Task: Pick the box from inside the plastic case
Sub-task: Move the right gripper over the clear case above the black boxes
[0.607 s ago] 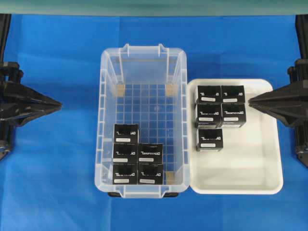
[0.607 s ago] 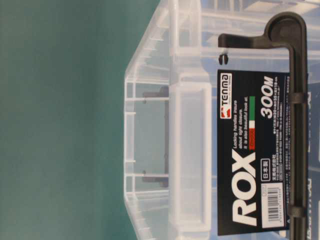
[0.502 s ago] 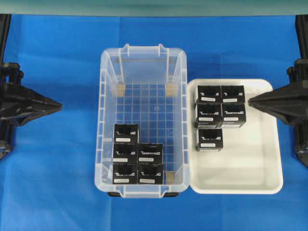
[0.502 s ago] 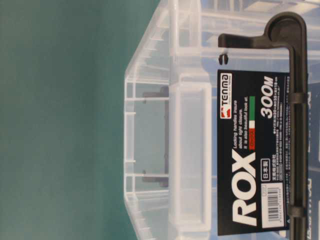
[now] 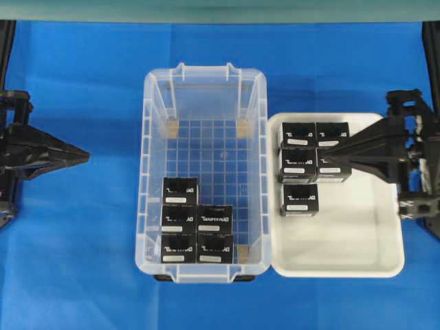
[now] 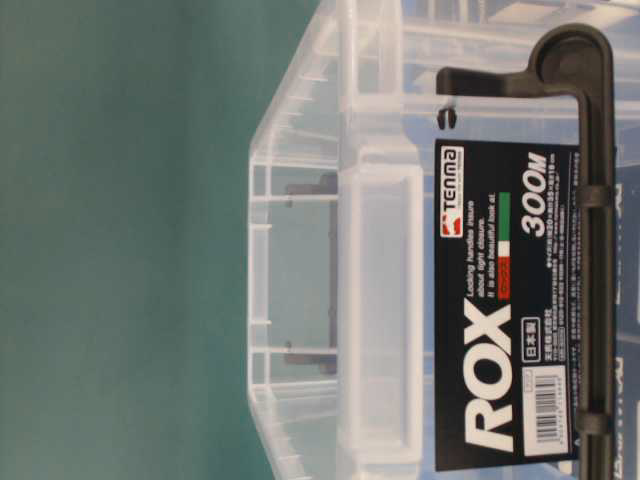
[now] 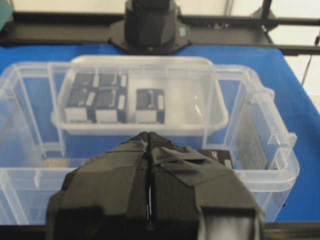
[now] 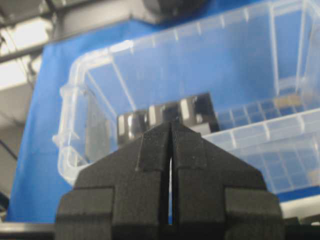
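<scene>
Five boxes [image 5: 179, 190] sit in the plastic case's [image 5: 155, 96] near-left corner. Right gripper [image 5: 323, 159] closed, empty, over the white tray's [image 5: 344, 258] boxes. Left gripper [image 5: 84, 157] closed, left of case.

left gripper [image 5: 86, 157]: fingers pressed together, holding nothing, pointing toward centre, at left edge | right gripper [image 5: 323, 159]: fingers together, holding nothing, tip pointing inward, arm reaching in from right edge, wrist parts visible behind it
</scene>
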